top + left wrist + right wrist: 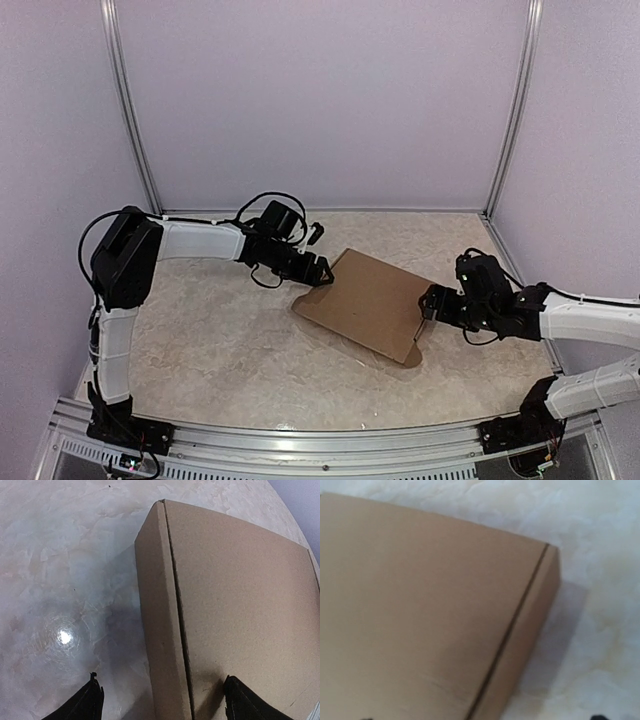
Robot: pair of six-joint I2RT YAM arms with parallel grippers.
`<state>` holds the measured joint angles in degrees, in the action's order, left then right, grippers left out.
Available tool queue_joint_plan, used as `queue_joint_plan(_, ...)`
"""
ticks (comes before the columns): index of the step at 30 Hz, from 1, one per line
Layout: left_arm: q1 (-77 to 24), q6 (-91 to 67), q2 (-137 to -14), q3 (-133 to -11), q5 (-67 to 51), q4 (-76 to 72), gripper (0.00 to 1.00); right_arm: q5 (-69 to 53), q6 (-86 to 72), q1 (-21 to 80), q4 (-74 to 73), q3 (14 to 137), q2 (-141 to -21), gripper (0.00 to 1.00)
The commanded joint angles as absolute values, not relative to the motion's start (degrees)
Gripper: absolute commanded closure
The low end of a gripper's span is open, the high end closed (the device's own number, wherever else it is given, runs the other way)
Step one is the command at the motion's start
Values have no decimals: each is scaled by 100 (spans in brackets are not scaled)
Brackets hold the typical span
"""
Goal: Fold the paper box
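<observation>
top view, paper box [370, 300]: i see it closed and flat, lying askew on the table [200, 330], between the two arms.
top view, left gripper [318, 272]: at the middle of the box's left edge; touching or just short of it, i cannot tell which.
top view, right gripper [428, 303]: close against the box's right edge.
left wrist, paper box [240, 590]: lid down, with a dark seam running along the top of its left side wall.
left wrist, fingers [85, 705]: spread wide, one over the box lid and the other over the table just beside the box wall; released, nothing grasped.
right wrist, paper box [420, 605]: blurred and fills most of the frame, its corner and side wall to the right.
right wrist, fingertip [600, 717]: only a dark tip at the bottom edge, out beyond the box wall; i read these fingers as released too, gripping nothing.
</observation>
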<state>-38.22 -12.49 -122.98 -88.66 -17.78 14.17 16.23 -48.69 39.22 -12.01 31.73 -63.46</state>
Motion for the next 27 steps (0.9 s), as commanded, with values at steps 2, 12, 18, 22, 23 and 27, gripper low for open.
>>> queue_joint_plan(2,-3797,-1381,-12482,-8931,-2099,1373,20,930,-5272,3735,-459,3029,-6631,10)
queue_joint_plan(12,-3787,-1738,-12167,-8006,-2214,798,32,523,-5565,3674,280,2988,-7264,24)
queue_joint_plan(18,-3787,-2028,-11908,-7421,-2179,456,39,397,-5623,3674,545,2958,-7486,27)
queue_joint_plan(22,-3788,-2414,-11633,-6861,-2067,127,44,112,-5471,3674,710,3015,-7687,30)
queue_joint_plan(23,-3788,-2531,-11550,-6678,-2011,55,45,63,-5434,3674,716,3041,-7716,31)
queue_joint_plan(27,-3849,-2909,-10967,-5838,-1639,-297,46,-111,-5233,3676,785,3104,-7841,36)
